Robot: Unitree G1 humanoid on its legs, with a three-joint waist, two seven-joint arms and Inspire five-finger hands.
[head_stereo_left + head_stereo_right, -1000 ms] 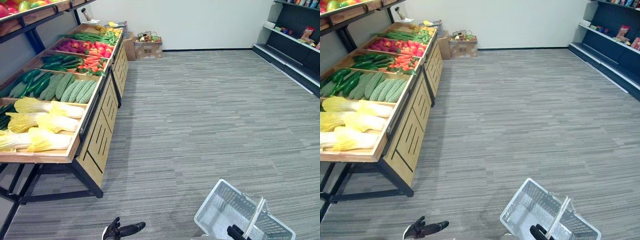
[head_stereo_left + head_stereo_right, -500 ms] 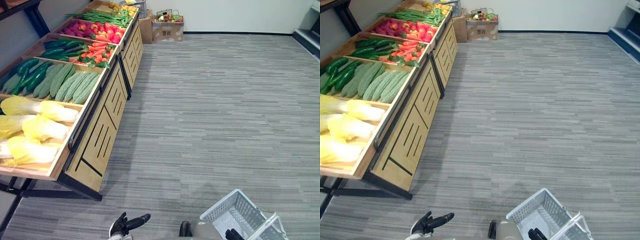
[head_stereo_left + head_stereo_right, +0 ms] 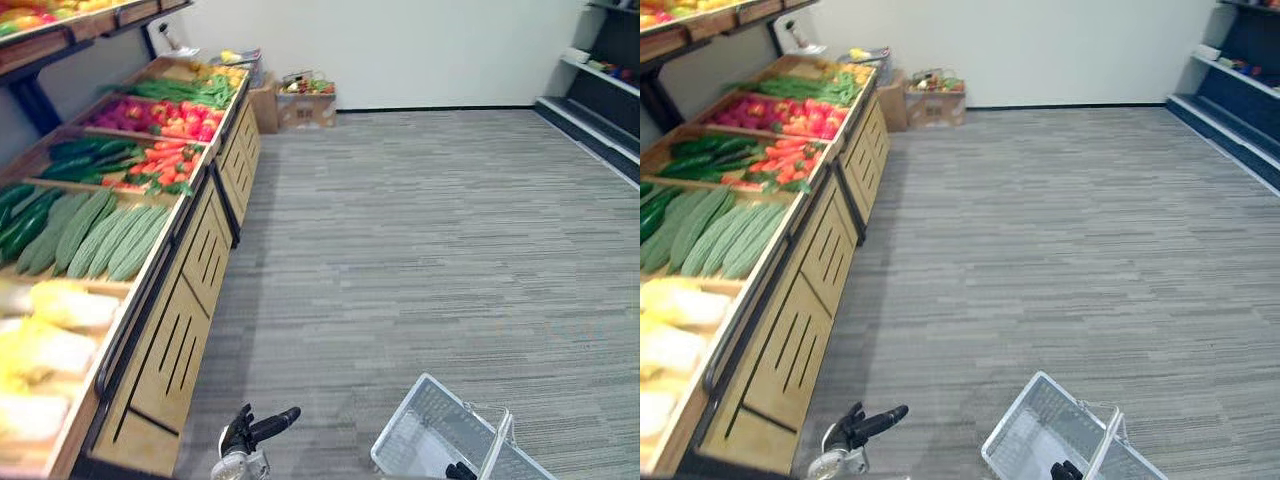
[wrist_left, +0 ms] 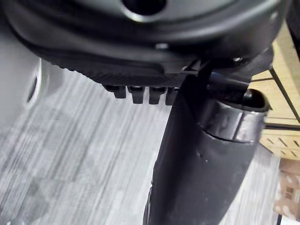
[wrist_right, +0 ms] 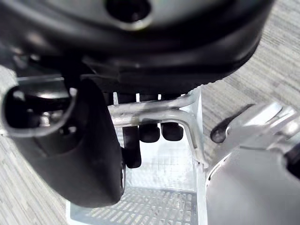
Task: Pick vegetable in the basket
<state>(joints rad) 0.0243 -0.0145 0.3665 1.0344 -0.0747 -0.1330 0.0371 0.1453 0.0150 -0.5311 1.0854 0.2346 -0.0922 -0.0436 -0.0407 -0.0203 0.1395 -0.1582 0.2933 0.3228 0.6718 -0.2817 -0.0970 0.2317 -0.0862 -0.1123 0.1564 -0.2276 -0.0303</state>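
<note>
A long wooden stand (image 3: 175,330) on my left carries vegetables in bins: pale yellow cabbages (image 3: 60,305) nearest, then ridged light-green gourds (image 3: 100,235), dark cucumbers (image 3: 75,150), carrots (image 3: 160,165), red peppers (image 3: 165,118) and green beans (image 3: 180,90). My left hand (image 3: 255,432) hangs low over the floor beside the stand, fingers straight, holding nothing. A white mesh basket (image 3: 425,440) hangs at lower right. My right hand (image 3: 460,470) is shut on its metal handle (image 5: 154,112), fingers (image 5: 150,132) curled round the bars. The basket's inside (image 5: 154,201) looks bare.
Cardboard boxes (image 3: 300,100) with goods stand against the far wall beyond the stand. Dark store shelves (image 3: 595,115) run along the right side. An upper shelf (image 3: 60,20) with fruit hangs over the stand. Grey striped floor (image 3: 420,230) spreads wide between them.
The whole picture has shifted, so the camera has moved; the stand now sits closer on the left. The left hand stays open and the right hand keeps its hold on the basket.
</note>
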